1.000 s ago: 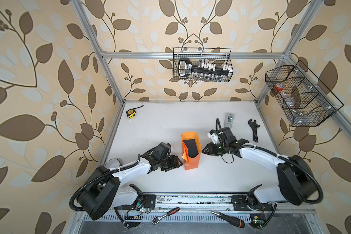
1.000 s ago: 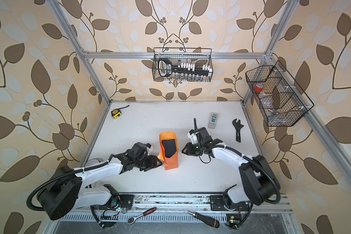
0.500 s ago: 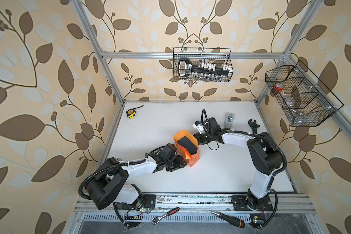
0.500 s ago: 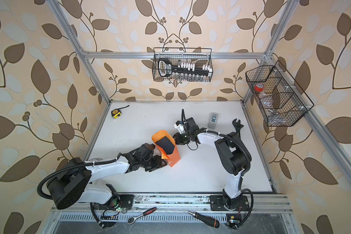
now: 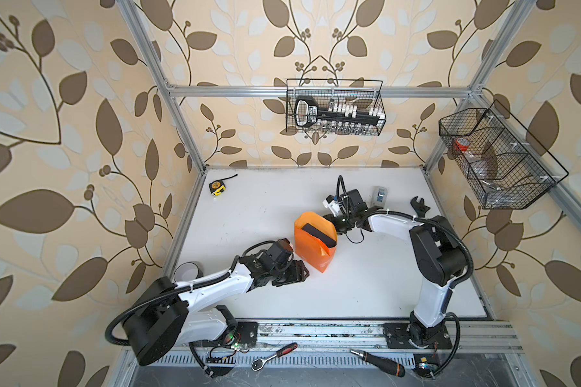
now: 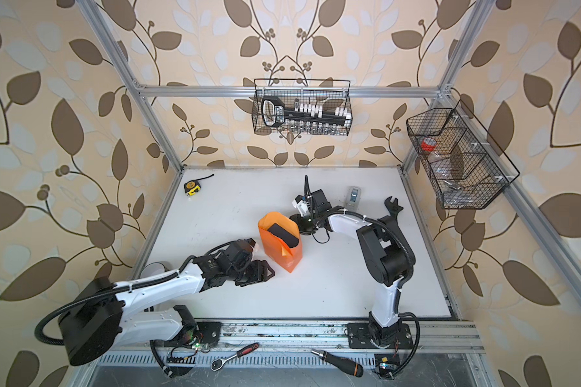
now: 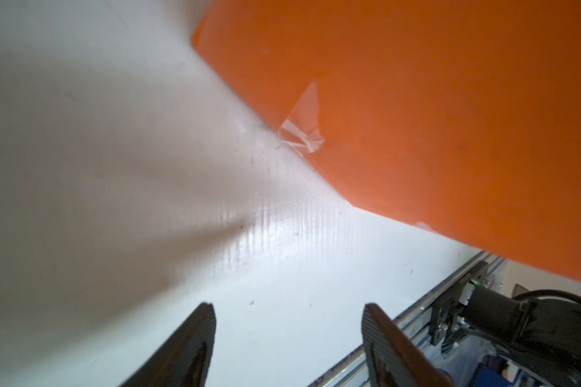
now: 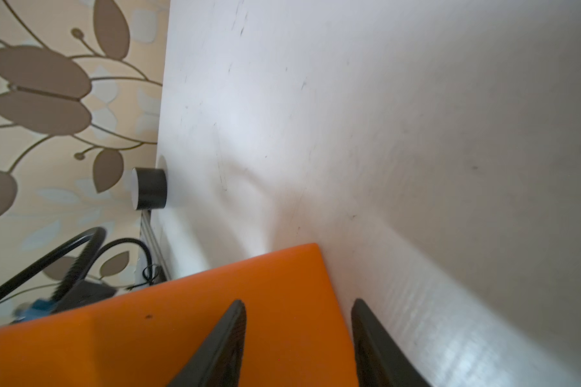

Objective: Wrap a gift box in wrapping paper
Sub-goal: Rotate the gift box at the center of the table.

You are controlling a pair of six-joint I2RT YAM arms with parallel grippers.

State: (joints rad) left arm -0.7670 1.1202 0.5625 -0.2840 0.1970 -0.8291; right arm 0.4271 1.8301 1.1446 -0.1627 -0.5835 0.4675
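wrapping paper stands on end mid table, folded round the gift box as an orange sleeve, leaning a bit, open at the top. gift box shows only as a black face inside that open top, same in both top views; the rest is hidden by paper

left gripper sits low on the table just beside the sleeve's near bottom corner, small gap between them from above. left wrist view: jaws spread, bare table between them, nothing held. same view shows a scrap of clear tape on the paper's lower edge where it meets the table

right gripper is at the sleeve's far side, up against its top part. right wrist view: jaws apart, one finger in front of orange paper, the other in front of table, paper's edge running through the gap. not clamped on it; whether a finger touches the paper, can't tell

around: tape measure far left corner, grey tape dispenser and wrench far right, black roll at the table's left edge
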